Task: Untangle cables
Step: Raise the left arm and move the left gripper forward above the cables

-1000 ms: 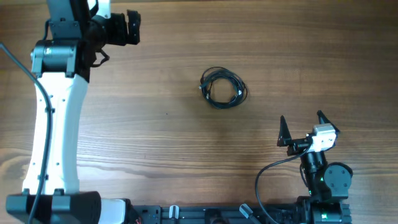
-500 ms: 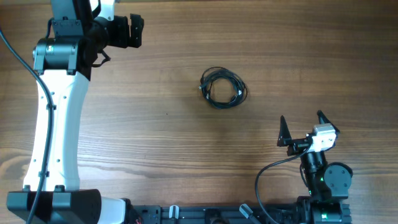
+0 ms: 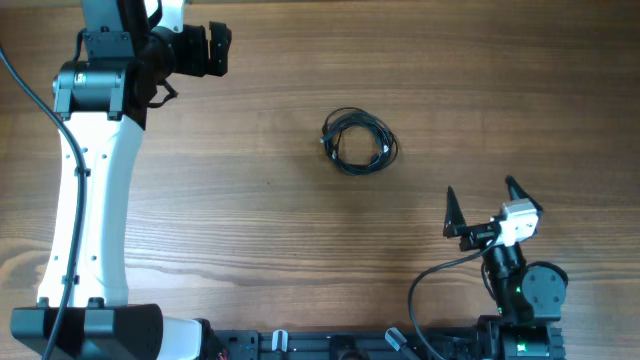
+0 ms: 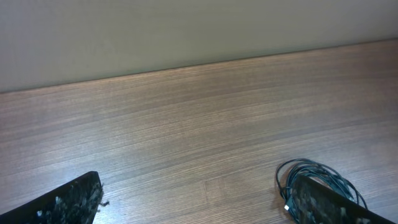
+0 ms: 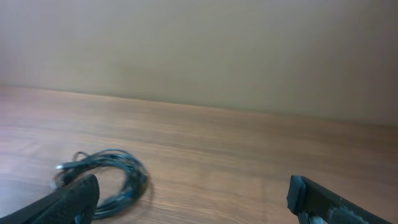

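A brown wood-grain surface (image 3: 300,250) fills the overhead frame. In both wrist views it runs back to a plain pale wall (image 4: 186,31).

The left arm (image 3: 85,200) is the biggest thing on it. Its long white link runs up the left edge of the overhead frame from the lower left corner, with a dark joint near the top. The right arm (image 3: 525,285) is folded small and dark in the lower right corner, and a thick black lead loops out from it to the left.

The cables (image 3: 359,141) lie just right of centre in the upper half of the overhead frame, wound together in one small round black coil flat on the surface. They are well apart from both arms. In the left wrist view the coil (image 4: 311,165) sits at the lower right, partly hidden behind one finger. In the right wrist view it (image 5: 127,171) lies at the lower left, blurred.

The left fingers (image 3: 212,48) are in the upper left of the overhead frame, pointing right. In the left wrist view they sit in the two bottom corners, spread wide with nothing between them. The right fingers (image 3: 452,212) are at the lower right of the overhead frame, two dark points splayed apart and empty.

Small pale plug ends (image 3: 323,141) show at the coil's left rim and inside its right rim.
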Available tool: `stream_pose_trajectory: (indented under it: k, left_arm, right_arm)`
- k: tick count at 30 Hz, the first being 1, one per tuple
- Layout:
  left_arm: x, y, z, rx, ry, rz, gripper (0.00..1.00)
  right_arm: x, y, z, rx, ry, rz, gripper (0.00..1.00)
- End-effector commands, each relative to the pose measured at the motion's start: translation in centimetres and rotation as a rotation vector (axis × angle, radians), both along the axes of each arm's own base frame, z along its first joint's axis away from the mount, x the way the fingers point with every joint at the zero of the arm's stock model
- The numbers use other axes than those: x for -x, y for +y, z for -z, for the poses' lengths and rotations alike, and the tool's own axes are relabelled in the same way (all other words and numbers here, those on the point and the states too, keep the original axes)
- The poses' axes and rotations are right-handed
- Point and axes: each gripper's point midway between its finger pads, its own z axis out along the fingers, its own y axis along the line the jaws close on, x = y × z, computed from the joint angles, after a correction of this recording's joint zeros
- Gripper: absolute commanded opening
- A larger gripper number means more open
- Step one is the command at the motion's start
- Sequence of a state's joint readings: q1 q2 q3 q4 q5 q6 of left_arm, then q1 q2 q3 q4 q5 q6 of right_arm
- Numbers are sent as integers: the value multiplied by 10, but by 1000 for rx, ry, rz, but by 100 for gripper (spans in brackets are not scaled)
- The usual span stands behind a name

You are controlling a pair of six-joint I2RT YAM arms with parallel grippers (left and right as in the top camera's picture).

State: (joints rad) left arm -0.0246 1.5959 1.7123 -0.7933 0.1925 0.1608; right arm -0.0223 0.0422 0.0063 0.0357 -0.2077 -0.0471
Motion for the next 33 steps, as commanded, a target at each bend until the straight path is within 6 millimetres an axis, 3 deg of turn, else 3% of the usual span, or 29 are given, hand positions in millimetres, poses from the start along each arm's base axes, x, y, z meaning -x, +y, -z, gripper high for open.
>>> stream_pose_trajectory:
  k: [1,6,13,17,23,28,33]
  left_arm:
    - [0,0,-10,-4,-27,18,100]
    - [0,0,-10,-4,-27,17,100]
    - [4,1,-4,-5,1,17,97]
    - [3,1,-5,-5,-2,17,98]
    - [3,1,-5,-4,-5,17,100]
    - [3,1,-5,-4,-4,18,100]
    - [4,1,-4,-4,0,18,100]
  right_arm:
    - [4,19,-5,3,-20,-111,100]
    - [5,19,-19,-107,-52,-115,100]
    - [15,11,-69,-221,-73,-76,100]
    - [31,5,-113,-220,-107,-39,100]
    - [55,0,-196,-189,-174,-11,100]
    - [40,-1,-234,-171,-108,-3,100]
    - [-1,1,-260,-124,19,-7,100]
